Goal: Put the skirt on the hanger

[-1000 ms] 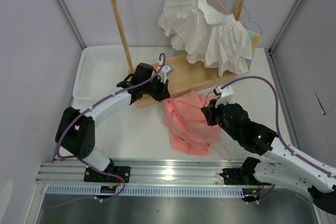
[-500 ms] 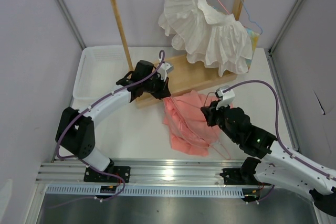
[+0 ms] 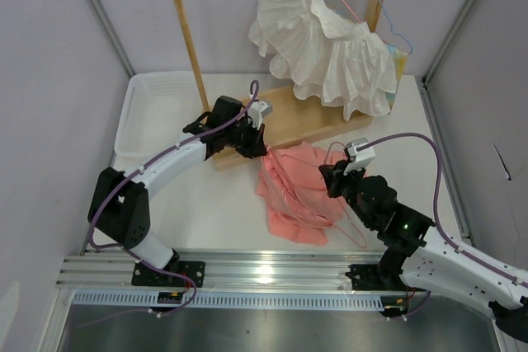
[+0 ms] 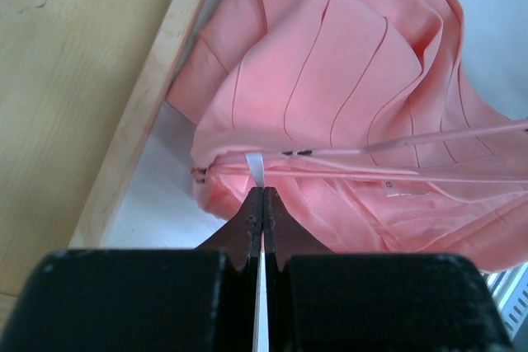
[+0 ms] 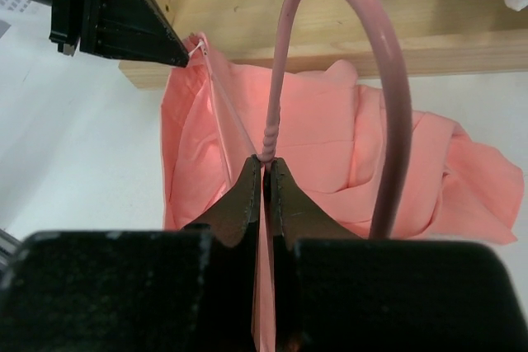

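Note:
The salmon-pink skirt (image 3: 293, 191) lies crumpled on the table in front of the wooden rack base. My left gripper (image 3: 265, 152) is at its top-left corner, shut on a small white ribbon loop (image 4: 256, 168) of the skirt (image 4: 346, 55). My right gripper (image 3: 326, 172) sits over the skirt's right side, shut on the twisted neck of the pale-pink hanger (image 5: 266, 133); its hook arcs up and over to the right. The hanger's thin wires (image 4: 412, 142) run across the skirt toward the left gripper (image 5: 124, 14). Part of the frame lies in the skirt's folds.
A wooden rack (image 3: 186, 30) with a flat base (image 3: 297, 117) stands behind the skirt. A white ruffled garment (image 3: 326, 43) and a light-blue hanger (image 3: 389, 30) hang from it. A white basket (image 3: 153, 113) sits at the left. An aluminium rail runs along the near edge.
My right gripper has turned a little, barely moving, with the hanger neck in it. My left gripper has barely moved, still holding the skirt's corner.

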`<state>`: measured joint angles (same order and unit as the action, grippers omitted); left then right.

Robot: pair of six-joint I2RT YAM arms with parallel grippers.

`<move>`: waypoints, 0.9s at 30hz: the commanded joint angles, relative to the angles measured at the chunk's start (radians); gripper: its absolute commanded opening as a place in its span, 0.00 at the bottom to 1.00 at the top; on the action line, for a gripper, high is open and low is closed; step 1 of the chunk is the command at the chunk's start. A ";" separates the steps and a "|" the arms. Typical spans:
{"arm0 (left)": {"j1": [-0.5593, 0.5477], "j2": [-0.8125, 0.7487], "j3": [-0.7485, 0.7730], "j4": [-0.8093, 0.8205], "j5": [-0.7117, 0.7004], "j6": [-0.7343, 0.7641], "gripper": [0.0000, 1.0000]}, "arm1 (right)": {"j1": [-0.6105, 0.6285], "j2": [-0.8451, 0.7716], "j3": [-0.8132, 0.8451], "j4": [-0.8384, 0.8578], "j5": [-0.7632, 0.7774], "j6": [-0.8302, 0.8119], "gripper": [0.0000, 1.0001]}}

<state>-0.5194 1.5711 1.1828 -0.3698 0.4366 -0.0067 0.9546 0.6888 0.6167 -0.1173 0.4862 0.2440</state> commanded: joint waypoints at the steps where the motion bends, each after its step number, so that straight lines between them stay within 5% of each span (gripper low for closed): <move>1: 0.005 -0.002 0.049 -0.043 0.002 -0.032 0.00 | -0.001 -0.023 -0.009 0.143 0.094 -0.025 0.00; 27: 0.009 0.032 0.132 -0.061 0.002 -0.144 0.00 | 0.001 -0.058 -0.066 0.315 -0.031 -0.057 0.00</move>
<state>-0.5190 1.5963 1.2572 -0.4118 0.4274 -0.1268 0.9573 0.6476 0.5423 0.0864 0.4473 0.2062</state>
